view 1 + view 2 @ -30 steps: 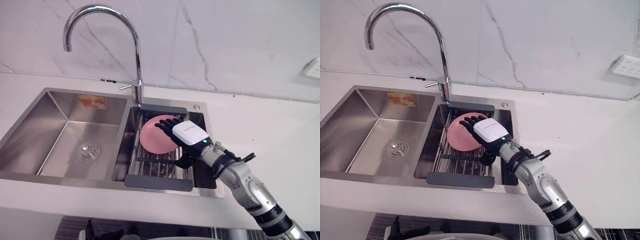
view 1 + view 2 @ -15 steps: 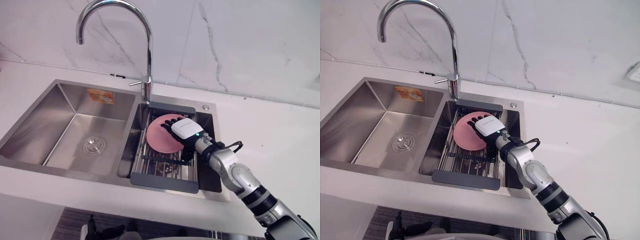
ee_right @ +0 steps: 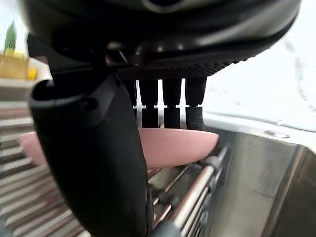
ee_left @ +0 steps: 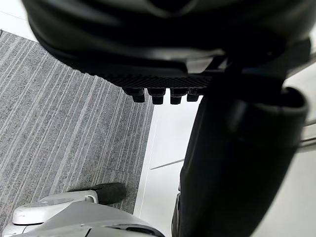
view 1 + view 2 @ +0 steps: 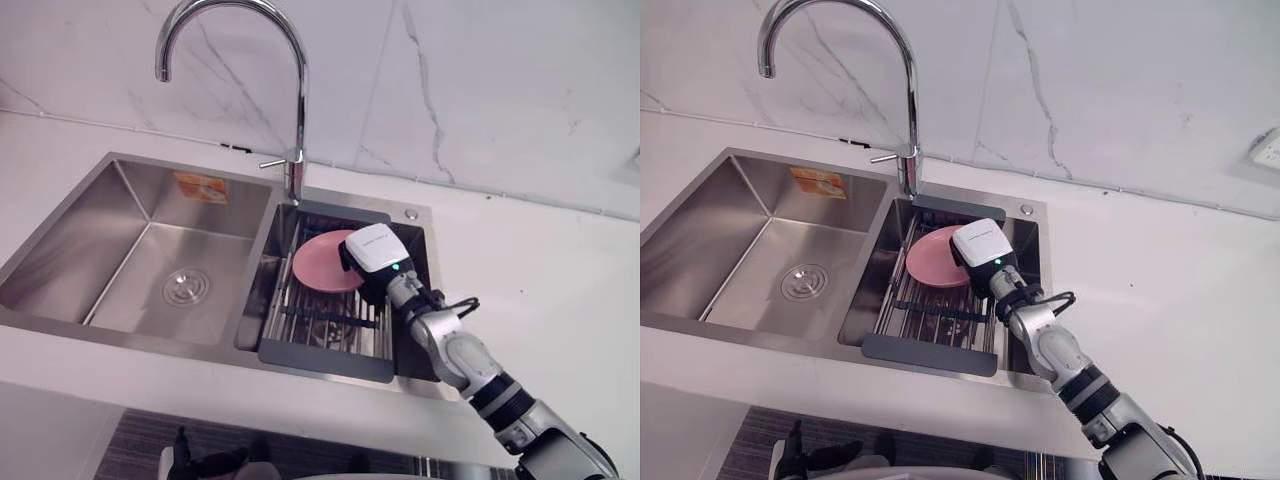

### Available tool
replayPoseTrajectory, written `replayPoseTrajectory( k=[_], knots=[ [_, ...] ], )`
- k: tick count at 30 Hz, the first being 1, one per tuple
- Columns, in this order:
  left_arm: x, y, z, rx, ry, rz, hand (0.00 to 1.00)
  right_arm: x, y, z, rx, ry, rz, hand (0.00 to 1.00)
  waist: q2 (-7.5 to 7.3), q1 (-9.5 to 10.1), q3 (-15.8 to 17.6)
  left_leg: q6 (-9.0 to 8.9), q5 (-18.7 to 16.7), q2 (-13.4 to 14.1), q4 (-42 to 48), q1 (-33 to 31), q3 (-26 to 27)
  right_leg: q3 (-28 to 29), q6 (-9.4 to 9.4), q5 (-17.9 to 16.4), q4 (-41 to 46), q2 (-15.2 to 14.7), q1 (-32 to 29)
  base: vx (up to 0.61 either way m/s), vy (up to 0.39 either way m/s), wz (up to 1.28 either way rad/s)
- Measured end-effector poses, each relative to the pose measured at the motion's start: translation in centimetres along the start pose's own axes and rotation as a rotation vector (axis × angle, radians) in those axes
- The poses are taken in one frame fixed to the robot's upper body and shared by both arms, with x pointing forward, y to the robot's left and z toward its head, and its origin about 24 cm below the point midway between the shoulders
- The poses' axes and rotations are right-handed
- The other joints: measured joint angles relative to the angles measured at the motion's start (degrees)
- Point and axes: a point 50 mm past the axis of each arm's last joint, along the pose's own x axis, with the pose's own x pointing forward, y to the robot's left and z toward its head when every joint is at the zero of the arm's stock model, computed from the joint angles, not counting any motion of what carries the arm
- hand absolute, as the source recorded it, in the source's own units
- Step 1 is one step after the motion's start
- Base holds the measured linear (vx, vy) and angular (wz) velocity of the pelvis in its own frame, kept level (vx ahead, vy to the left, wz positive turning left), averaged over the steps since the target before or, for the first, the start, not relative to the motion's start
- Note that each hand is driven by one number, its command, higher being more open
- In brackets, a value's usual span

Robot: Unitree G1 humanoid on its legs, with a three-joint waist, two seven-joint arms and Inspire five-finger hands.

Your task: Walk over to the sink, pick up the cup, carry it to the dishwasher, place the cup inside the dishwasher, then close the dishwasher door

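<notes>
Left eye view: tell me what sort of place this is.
Most likely a kitchen: a double-bowl stainless steel sink set in a white counter, a tall curved chrome tap behind it, and a round pink plate on a dark drying rack in the smaller bowl.

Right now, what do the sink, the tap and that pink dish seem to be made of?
Sink: brushed stainless steel, by its dull grey sheen and soft reflections. Tap: polished, chrome-like metal, mirror bright. Pink dish: smooth and matte, likely plastic or glazed ceramic; the look leaves that open.
</notes>
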Motion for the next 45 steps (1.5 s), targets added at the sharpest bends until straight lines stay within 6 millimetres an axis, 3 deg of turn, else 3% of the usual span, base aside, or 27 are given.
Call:
replayPoseTrajectory(
  k=[8, 15, 26, 35, 40, 41, 43, 44, 45],
  knots=[
    [-0.2, 0.2, -0.2, -0.002, -0.013, 0.009, 1.00, -0.2, -1.5, -2.5, 0.181, 0.149, -0.176, 0.00, 0.37, -0.06, 0.4, 0.04, 0.0, -0.3, 0.2, 0.0, -0.1, 0.0, 0.05, 0.0, 0.0, -0.3, 0.0, 0.00, 0.000, 0.00],
    [-0.6, 0.1, -0.6, -0.010, -0.017, 0.013, 1.00, -1.2, -2.2, -3.0, 0.380, 0.173, -0.234, 0.00, 1.59, -0.87, 1.3, 0.03, 0.0, -0.2, 0.2, 0.3, 0.1, 0.2, 0.07, 0.0, 0.0, -0.3, 0.3, 0.00, 0.000, 0.00],
    [-0.6, 0.1, -0.5, -0.013, -0.023, 0.013, 1.00, -2.4, -2.9, -4.0, 0.556, 0.189, -0.289, 0.00, 2.76, -1.72, 1.9, -0.09, -0.4, 0.0, 0.3, 0.9, 1.1, 1.0, 0.06, 0.0, 0.0, -0.1, 0.3, 0.00, -0.001, -0.04],
    [-0.9, -0.5, -0.7, -0.027, -0.016, 0.006, 1.00, -3.8, -7.8, -6.2, 0.611, 0.177, -0.564, 0.00, 2.76, -1.93, 1.9, -0.08, -0.8, 0.1, 0.3, 1.9, 2.0, 2.0, 0.05, 0.0, 0.0, 0.0, 0.8, -0.01, -0.001, -0.05],
    [-1.0, -0.4, -0.7, -0.035, -0.029, 0.023, 1.00, -6.9, -9.7, -7.0, 0.604, 0.172, -0.691, 0.00, 2.72, -3.51, 1.8, -0.05, -1.0, -0.1, 0.3, 3.1, 1.2, 0.8, 0.25, -0.5, 0.0, -0.2, 2.5, -0.01, -0.002, 0.08],
    [-1.1, -0.4, -0.8, -0.038, -0.030, 0.025, 1.00, -7.5, -10.0, -7.4, 0.588, 0.180, -0.718, 0.00, 2.73, -3.68, 1.8, -0.06, -1.6, -0.1, 0.8, 3.5, 1.3, 1.1, 0.29, -1.0, 0.8, -0.3, 2.6, -0.02, 0.014, -0.14],
    [-1.3, -0.3, -1.2, -0.055, -0.017, 0.037, 1.00, -7.7, -10.3, -7.6, 0.572, 0.179, -0.730, 0.00, 2.78, -3.80, 1.9, -0.28, -7.7, 1.5, 11.3, 1.0, 2.7, 3.7, 0.03, -4.1, 6.2, -0.7, 0.8, -0.03, 0.031, -0.53],
    [-1.9, -0.4, -1.9, -0.077, 0.006, 0.052, 1.00, -7.6, -10.7, -7.7, 0.540, 0.153, -0.728, 0.00, 3.81, -3.78, 2.0, -0.32, -13.1, 4.1, 21.7, -1.5, 3.5, 6.3, -0.36, -6.6, 10.6, 0.2, -0.5, -0.02, 0.044, -0.82],
    [-2.2, -0.3, -2.4, -0.087, 0.020, 0.061, 1.00, -7.6, -11.0, -7.8, 0.521, 0.140, -0.728, 0.00, 4.33, -3.66, 2.1, 0.05, -15.1, 5.0, 26.7, -2.8, 2.9, 7.8, -0.55, -7.5, 12.5, 0.7, -1.2, -0.03, 0.089, -1.39]
  ],
)
